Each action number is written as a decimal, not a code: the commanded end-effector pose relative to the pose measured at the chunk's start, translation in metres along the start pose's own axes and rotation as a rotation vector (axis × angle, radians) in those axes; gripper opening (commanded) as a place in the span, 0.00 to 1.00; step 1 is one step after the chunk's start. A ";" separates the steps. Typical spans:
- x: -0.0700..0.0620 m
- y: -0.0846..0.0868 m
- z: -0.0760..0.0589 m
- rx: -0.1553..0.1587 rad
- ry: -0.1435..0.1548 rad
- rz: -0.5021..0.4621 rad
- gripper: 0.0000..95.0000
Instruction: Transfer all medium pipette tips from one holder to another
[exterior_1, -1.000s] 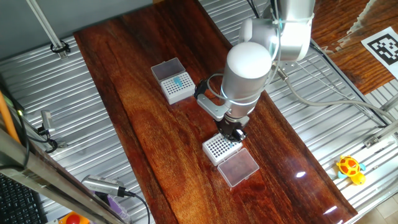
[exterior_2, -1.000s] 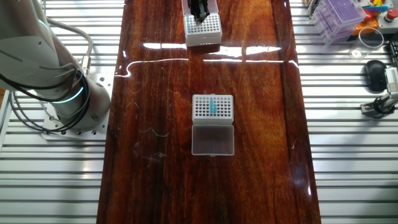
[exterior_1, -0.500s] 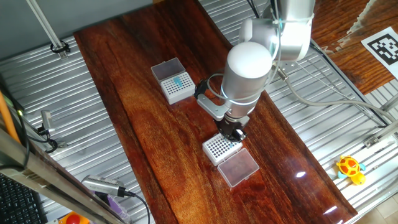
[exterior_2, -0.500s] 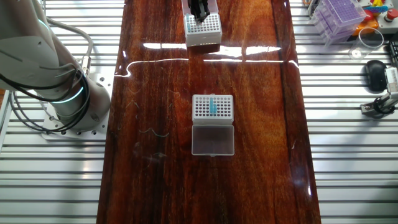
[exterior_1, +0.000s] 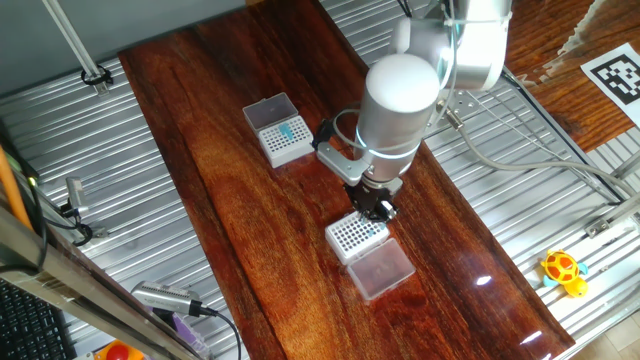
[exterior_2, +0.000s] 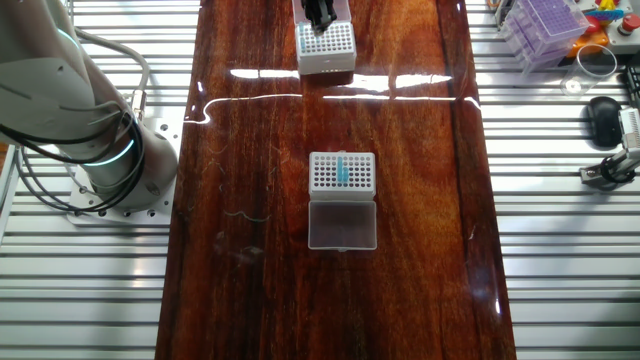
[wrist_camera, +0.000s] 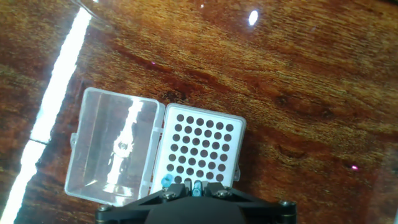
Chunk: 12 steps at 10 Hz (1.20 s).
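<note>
Currently picking: gripper (wrist_camera: 196, 188) hangs over the near edge of the source rack (wrist_camera: 202, 149), fingers drawn together on a teal tip (wrist_camera: 196, 186), as far as the hand view shows. One tip (wrist_camera: 165, 181) seems still seated. Other medium pipette tips (exterior_2: 342, 172) sit in the receiving rack (exterior_2: 342, 172), close together. Next: align over an empty hole in the receiving rack, lower straight, release.

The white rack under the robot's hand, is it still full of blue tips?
No. In the hand view the white rack shows nearly all dark, empty holes, with one teal tip at its near edge.
</note>
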<state>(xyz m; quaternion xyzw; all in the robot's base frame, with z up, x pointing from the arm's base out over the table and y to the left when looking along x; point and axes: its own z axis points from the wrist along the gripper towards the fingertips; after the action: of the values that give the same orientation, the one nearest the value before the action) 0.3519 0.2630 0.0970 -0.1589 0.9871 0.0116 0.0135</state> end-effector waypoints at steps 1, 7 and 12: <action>0.002 -0.001 -0.008 -0.003 0.005 -0.008 0.00; -0.001 -0.014 -0.043 -0.014 0.018 -0.036 0.00; -0.010 -0.081 -0.066 -0.026 0.048 -0.159 0.00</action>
<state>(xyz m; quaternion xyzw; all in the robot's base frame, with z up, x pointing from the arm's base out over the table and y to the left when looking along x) 0.3822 0.1945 0.1610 -0.2292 0.9732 0.0188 -0.0096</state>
